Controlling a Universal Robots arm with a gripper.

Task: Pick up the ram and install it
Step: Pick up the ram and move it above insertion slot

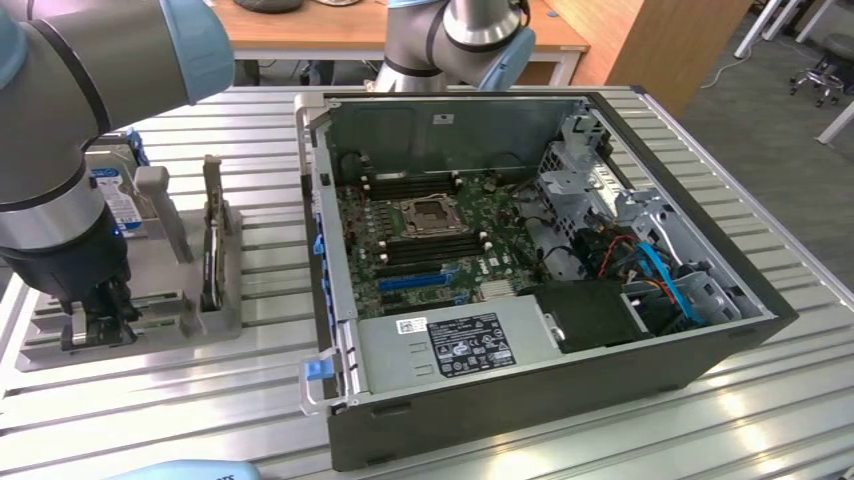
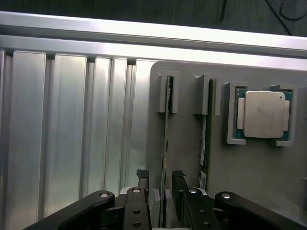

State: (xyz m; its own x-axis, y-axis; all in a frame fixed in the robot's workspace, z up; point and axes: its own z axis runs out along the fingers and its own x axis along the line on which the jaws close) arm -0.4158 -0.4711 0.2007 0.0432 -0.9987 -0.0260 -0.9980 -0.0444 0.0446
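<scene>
Standing on edge in a slot of the grey holder (image 2: 186, 143), probably so that it can be taken from above, the ram (image 2: 166, 129) sits between the part-shut jaws.

1. A slatted aluminium table (image 1: 160, 410) carries everything; its ribbed bars run beneath the gripper (image 1: 100, 320) and out past it on both sides.
2. A grey parts holder (image 1: 160, 345) lies flat on the table, directly under the gripper.
3. An open computer case (image 1: 534, 400) lies on its side on the same table, well apart from the gripper, beside the holder.
</scene>
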